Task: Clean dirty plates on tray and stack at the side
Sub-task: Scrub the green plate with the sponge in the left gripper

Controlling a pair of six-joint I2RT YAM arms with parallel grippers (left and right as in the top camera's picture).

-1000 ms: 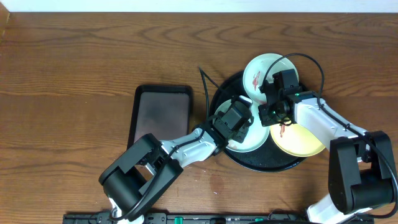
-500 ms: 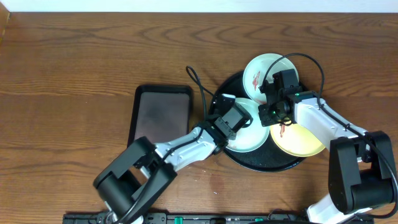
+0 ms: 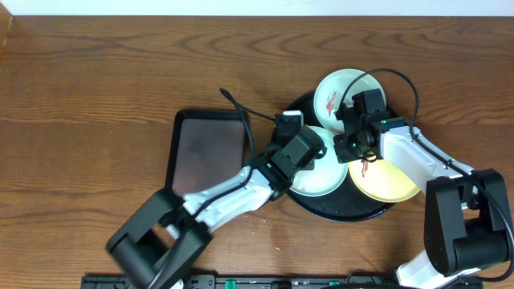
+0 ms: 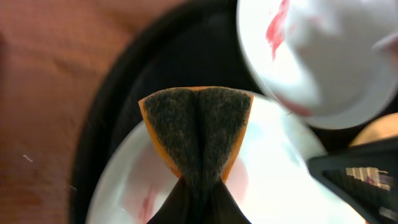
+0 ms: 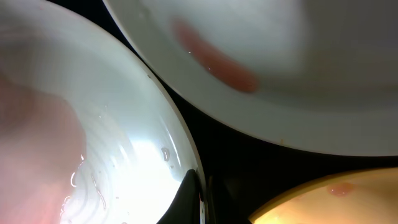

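The black round tray (image 3: 299,106) holds three dirty plates. A white plate (image 3: 337,92) with a red smear lies at the back, a pale plate (image 3: 321,175) at the front left, a yellow plate (image 3: 389,183) at the front right. My left gripper (image 4: 198,185) is shut on a folded orange sponge (image 4: 196,127) with a dark scrub face. The sponge hangs over the pale plate's (image 4: 280,186) left rim, where a faint pink smear (image 4: 146,202) shows. My right gripper (image 5: 200,199) is shut on the right rim of the pale plate (image 5: 93,143).
A smaller dark rectangular tray (image 3: 209,152) lies on the wooden table left of the round tray. A black cable (image 3: 241,108) loops above my left wrist (image 3: 299,146), and another (image 3: 405,76) arcs over the right arm.
My left arm has drawn the sponge up and to the left across the pale plate to its left rim. The right arm has stayed still.
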